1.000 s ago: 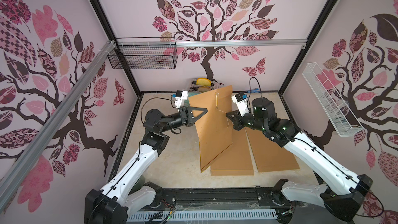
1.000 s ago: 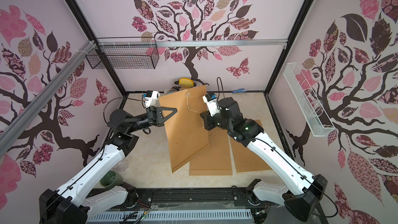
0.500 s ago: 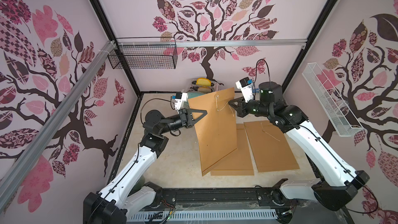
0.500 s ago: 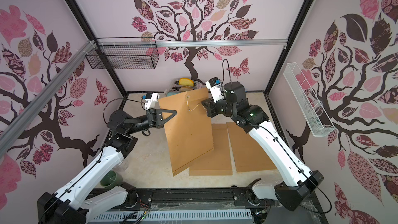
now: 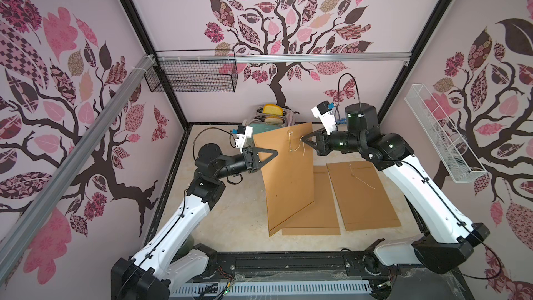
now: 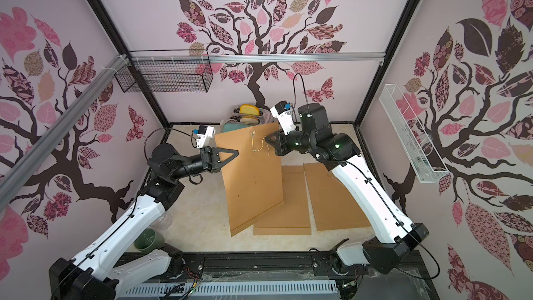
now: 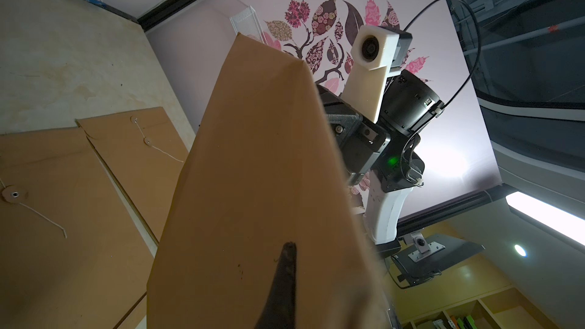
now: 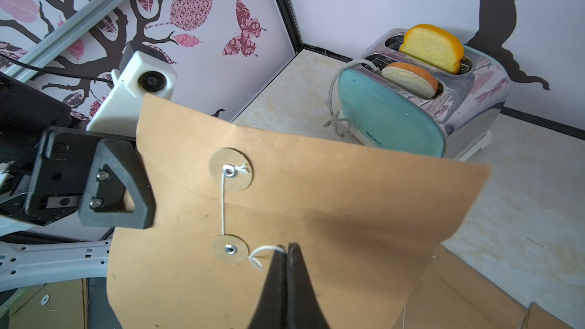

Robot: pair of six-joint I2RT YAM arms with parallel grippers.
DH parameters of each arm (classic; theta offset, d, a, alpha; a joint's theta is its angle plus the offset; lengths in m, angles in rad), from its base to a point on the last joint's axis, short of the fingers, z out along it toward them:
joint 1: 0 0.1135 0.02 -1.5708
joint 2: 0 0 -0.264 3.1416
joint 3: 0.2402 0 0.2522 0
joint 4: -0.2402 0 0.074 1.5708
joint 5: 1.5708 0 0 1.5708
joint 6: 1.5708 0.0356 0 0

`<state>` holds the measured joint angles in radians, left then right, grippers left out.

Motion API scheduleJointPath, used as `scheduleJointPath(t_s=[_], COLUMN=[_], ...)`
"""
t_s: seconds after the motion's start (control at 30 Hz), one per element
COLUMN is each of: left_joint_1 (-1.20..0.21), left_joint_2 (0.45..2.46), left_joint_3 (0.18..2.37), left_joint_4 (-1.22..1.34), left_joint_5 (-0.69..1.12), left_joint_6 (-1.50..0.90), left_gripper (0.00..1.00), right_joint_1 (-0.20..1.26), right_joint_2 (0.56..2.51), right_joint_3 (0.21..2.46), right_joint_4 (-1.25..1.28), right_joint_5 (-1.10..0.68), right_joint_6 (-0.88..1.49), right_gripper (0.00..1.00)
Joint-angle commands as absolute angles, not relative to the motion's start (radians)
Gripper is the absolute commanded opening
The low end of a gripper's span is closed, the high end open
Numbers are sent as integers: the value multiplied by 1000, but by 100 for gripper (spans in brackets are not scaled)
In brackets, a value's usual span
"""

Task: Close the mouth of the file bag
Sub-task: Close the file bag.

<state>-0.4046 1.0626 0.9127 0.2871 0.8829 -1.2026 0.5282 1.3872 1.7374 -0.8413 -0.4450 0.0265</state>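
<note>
String (image 8: 223, 204) sits pinched in right jaws, now raised higher; left jaws still pinch the file bag (image 5: 288, 183).

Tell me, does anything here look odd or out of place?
The mint-green and chrome toaster holding two bread slices, by the back wall, seems foreign to this filing work. The raised brown paper file bag is bowed, not flat.

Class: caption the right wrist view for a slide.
Right gripper pinches the string by the file bag's lower button; left gripper holds its edge.
</note>
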Motion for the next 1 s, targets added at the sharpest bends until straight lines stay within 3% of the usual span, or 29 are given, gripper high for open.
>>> scheduleJointPath(t_s=[0.0,0.43,0.97], left_joint_1=[-403,-403,-403], left_joint_2=[1060,1073,1124], left_joint_3=[941,930,965], left_joint_4=[279,289,272], left_joint_5=[885,907,879], left_joint_6=[-1173,-1180,-1167], left_gripper=[0,0,0], right_joint_1=[516,504,562], right_joint_2=[1432,1578,1579], right_joint_3=[1841,2062,2077], right_joint_4=[-923,-1061,-1047], right_joint_5=[-459,-517,-533], right_joint_6=[31,56,85], right_gripper=[0,0,0])
